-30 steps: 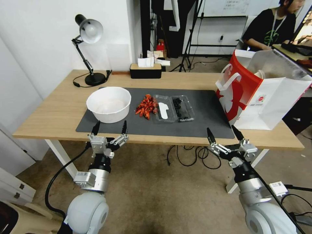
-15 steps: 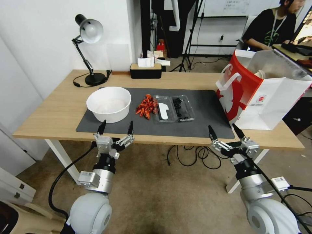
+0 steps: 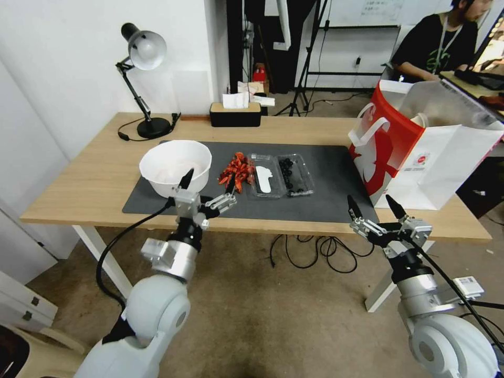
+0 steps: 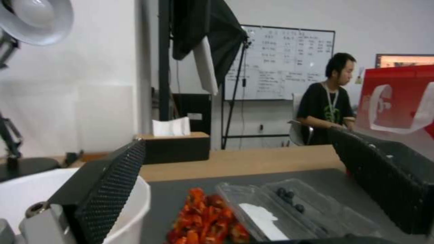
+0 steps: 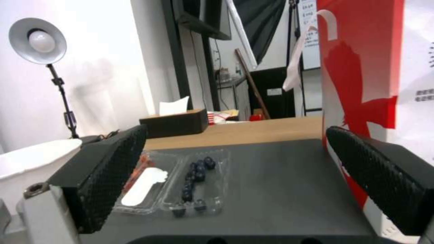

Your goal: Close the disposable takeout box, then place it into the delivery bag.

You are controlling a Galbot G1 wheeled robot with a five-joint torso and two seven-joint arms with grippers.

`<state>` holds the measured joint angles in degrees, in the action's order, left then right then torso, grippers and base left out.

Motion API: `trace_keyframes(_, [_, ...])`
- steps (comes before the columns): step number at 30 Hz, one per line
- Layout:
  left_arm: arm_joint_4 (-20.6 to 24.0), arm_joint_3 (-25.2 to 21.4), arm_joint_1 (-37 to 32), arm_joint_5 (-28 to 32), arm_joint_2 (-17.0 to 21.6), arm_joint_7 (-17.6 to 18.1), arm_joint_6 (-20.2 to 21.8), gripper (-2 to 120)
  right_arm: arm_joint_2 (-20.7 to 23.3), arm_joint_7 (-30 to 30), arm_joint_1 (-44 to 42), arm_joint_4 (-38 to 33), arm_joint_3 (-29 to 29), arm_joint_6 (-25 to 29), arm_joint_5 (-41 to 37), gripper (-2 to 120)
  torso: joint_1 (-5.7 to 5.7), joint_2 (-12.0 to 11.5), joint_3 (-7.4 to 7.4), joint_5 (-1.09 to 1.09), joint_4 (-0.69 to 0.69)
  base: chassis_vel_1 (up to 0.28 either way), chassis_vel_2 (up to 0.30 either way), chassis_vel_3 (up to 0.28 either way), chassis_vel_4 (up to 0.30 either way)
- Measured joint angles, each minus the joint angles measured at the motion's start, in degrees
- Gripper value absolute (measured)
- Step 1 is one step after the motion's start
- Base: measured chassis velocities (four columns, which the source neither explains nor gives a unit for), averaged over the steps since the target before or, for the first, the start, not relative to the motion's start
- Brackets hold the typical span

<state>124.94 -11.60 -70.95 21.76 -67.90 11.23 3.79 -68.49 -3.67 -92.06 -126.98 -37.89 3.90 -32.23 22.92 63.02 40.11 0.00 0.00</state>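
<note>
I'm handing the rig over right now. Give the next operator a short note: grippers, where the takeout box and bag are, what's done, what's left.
Left gripper: open, empty, over the mat's near edge between the white bowl and the red food pile.
Right gripper: open, empty, at the table's near edge in front of the delivery bag.
Takeout box: lying open flat mid-mat, white piece in one half, dark berries in the other.
Delivery bag: upright at the table's right end, mouth open.
Done: nothing yet.
Left: close the box, put it in the bag.
</note>
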Motion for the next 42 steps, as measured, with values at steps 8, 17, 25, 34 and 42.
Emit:
trace_keyframes(8, [-1.61,3.46,4.15,7.8,1.3,1.28,4.06,100,-0.33,-0.3,1.27,0.36,1.23,-1.2,0.0,100,0.0,0.0,0.0,0.0,0.01,0.0,0.0,0.0,0.0])
trace_keyframes(17, [-0.84,9.47,7.02,22.69,1.57,5.58,10.46,100,-1.23,-0.47,1.21,0.3,1.39,-1.88,0.19,100,0.0,0.0,0.0,0.0,0.0,0.0,0.0,0.0,0.0])
trace_keyframes(25, [-2.22,14.68,12.53,34.17,1.62,10.79,14.59,100,-2.08,-0.67,0.93,0.05,2.11,-2.09,0.31,100,-0.01,0.0,0.0,0.0,0.0,0.0,0.0,0.0,0.0])
trace_keyframes(34, [-7.54,18.7,23.63,43.31,3.86,14.78,17.48,100,-2.36,-0.81,0.57,-0.1,2.25,-2.1,0.37,100,-0.01,0.0,0.0,0.01,-0.01,0.0,0.0,0.0,0.0])
trace_keyframes(42, [-11.94,21.86,29.42,45.59,5.89,15.3,20.18,100,-3.1,-1.07,0.62,0.05,2.56,-2.08,0.57,100,-0.01,0.0,-0.01,0.0,0.0,0.0,0.0,0.0,0.0])
